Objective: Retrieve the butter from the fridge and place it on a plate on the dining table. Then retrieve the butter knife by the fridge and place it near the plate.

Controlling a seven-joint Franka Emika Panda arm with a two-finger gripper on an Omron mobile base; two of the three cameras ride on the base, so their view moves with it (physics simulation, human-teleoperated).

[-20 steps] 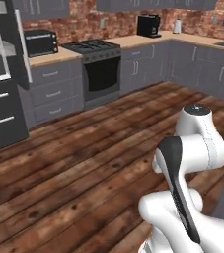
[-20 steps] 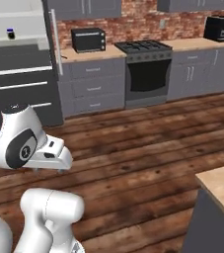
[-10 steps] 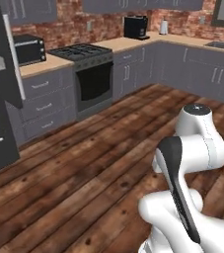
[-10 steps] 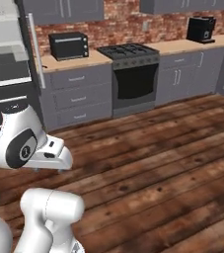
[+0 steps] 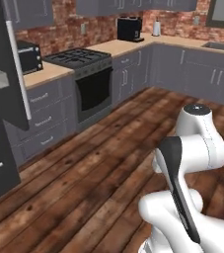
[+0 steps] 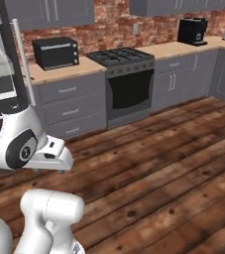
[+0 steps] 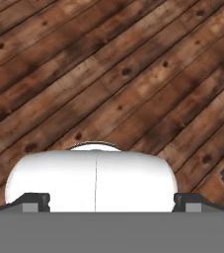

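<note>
The fridge (image 5: 5, 74) stands left of the stove (image 5: 84, 81), its door open on a white interior; the butter cannot be made out inside. A toaster oven (image 6: 55, 52) sits between fridge and stove. The gripper (image 7: 106, 201) hangs above wooden floor (image 7: 133, 74), jaws wide apart, empty.

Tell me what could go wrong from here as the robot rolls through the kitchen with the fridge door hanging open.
1. The open fridge door juts into the room at the left, so the base or arm could clip it while moving.
2. The end effector stands open and empty over bare wooden floor, with no butter in it, so the butter knife is still to be fetched.
3. The stove and lower cabinets stand ahead, leaving room for turning.
</note>
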